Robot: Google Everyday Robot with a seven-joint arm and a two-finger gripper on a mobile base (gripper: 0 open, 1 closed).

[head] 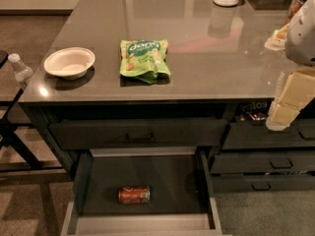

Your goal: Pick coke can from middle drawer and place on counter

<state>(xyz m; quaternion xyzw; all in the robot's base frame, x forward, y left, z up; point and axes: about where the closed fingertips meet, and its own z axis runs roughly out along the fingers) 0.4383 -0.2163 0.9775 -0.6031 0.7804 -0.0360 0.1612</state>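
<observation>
WHAT TO WATCH: The glossy tabletop fills the upper half of the frame, bare across its centre right. Below it, at lower centre, the middle drawer stands pulled out, its rear overhung by the closed upper drawer front and the tabletop's edge. Your robot's hand hangs at the right edge of the frame, about level with the tabletop's front edge and well apart from the drawer. You cannot tell from here whether it is open or closed, though it plainly has no hold of the can. A green snack bag sits left of centre on the tabletop, with a white bowl further left near the corner. The coke can lies on its side on the drawer floor, towards the front and a little left of the middle, touching none of the walls.

The likely trouble is that a can on its side rolls. Come down off-centre and you may nudge it towards the back, under the overhang, where it is harder to reach. Mind the descent too: the arm must drop in from the right past the drawer's side wall, and a clipped wall or upper front could jolt the can. On the lift, a loose pinch on slick metal could let it slip — and setting it down close to the bag or bowl risks knocking them.
</observation>
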